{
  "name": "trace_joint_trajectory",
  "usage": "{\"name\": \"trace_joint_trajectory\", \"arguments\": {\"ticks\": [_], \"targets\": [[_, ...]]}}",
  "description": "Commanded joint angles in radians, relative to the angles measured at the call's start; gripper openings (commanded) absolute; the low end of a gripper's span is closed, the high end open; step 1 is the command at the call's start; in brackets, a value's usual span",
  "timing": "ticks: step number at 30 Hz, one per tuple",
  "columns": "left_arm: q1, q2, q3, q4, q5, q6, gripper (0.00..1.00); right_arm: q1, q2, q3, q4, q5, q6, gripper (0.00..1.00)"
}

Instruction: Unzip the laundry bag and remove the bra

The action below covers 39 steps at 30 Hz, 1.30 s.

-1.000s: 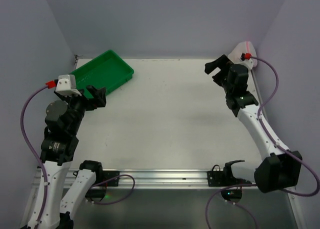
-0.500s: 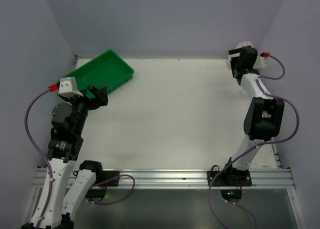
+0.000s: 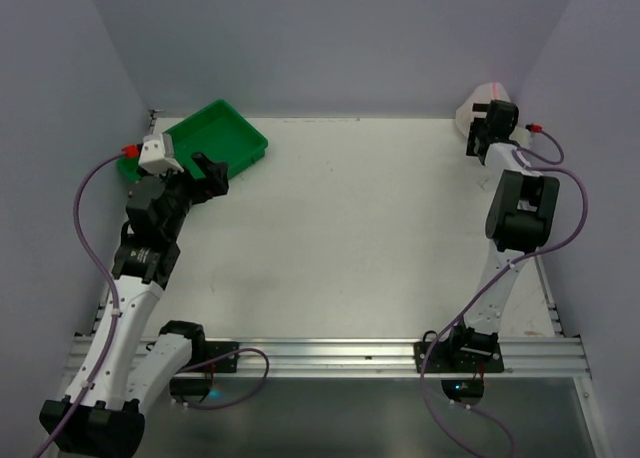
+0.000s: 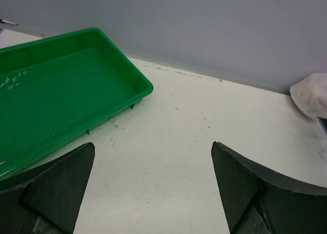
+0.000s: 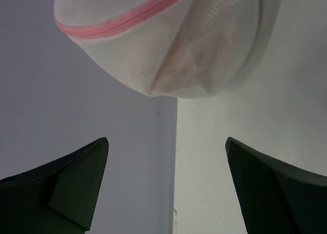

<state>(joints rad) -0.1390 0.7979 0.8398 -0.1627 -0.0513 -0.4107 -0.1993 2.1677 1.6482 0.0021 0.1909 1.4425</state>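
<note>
The laundry bag [image 5: 168, 40], white mesh with a pink zipper [image 5: 117, 24], lies in the far right corner against the wall. In the top view it shows partly behind my right wrist [image 3: 468, 108]. A beige, pale pink fabric, the bra [image 5: 204, 55], shows faintly through the mesh. My right gripper [image 5: 166, 147] is open and empty just short of the bag, in the top view at the far right corner [image 3: 482, 126]. My left gripper [image 4: 153, 147] is open and empty above the table, beside the green tray [image 4: 56, 101]. In the top view it is at the left [image 3: 208, 174].
The green tray [image 3: 215, 138] stands at the far left corner. Lilac walls close the table on three sides. The back wall's seam [image 5: 175, 157] runs between my right fingers. The bag shows far right in the left wrist view [image 4: 311, 93].
My right arm has swung out and stretched into the far right corner, up to the bag. My left arm has moved forward and a little right, along the tray.
</note>
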Motion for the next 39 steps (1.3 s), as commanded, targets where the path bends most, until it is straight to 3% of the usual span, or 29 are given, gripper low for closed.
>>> {"name": "trace_joint_trajectory", "arguments": {"ticks": [1, 4, 11, 17, 23, 32, 39], "targets": [[-0.005, 0.023, 0.016, 0.084, 0.019, -0.026, 1.00, 0.000, -0.049, 0.016, 0.063, 0.018, 0.035, 0.99], [-0.005, 0.038, 0.001, 0.106, 0.030, -0.039, 1.00, 0.044, -0.123, -0.114, 0.192, 0.050, 0.030, 0.99], [-0.005, 0.040, -0.002, 0.104, 0.036, -0.030, 1.00, 0.170, -0.235, -0.229, 0.343, 0.217, -0.212, 0.99], [-0.005, 0.052, -0.005, 0.101, 0.047, -0.046, 1.00, 0.190, -0.044, -0.023, 0.242, 0.130, -0.174, 0.99], [-0.005, 0.043, -0.002, 0.097, 0.045, -0.039, 1.00, 0.166, 0.112, 0.238, 0.124, 0.147, -0.156, 0.99], [-0.005, 0.063, -0.015, 0.106, 0.037, -0.030, 1.00, 0.060, 0.110, 0.187, 0.064, 0.186, -0.077, 0.99], [-0.005, 0.070, -0.039, 0.123, 0.047, -0.042, 1.00, 0.021, 0.170, 0.245, 0.032, 0.168, -0.057, 0.99]]}}
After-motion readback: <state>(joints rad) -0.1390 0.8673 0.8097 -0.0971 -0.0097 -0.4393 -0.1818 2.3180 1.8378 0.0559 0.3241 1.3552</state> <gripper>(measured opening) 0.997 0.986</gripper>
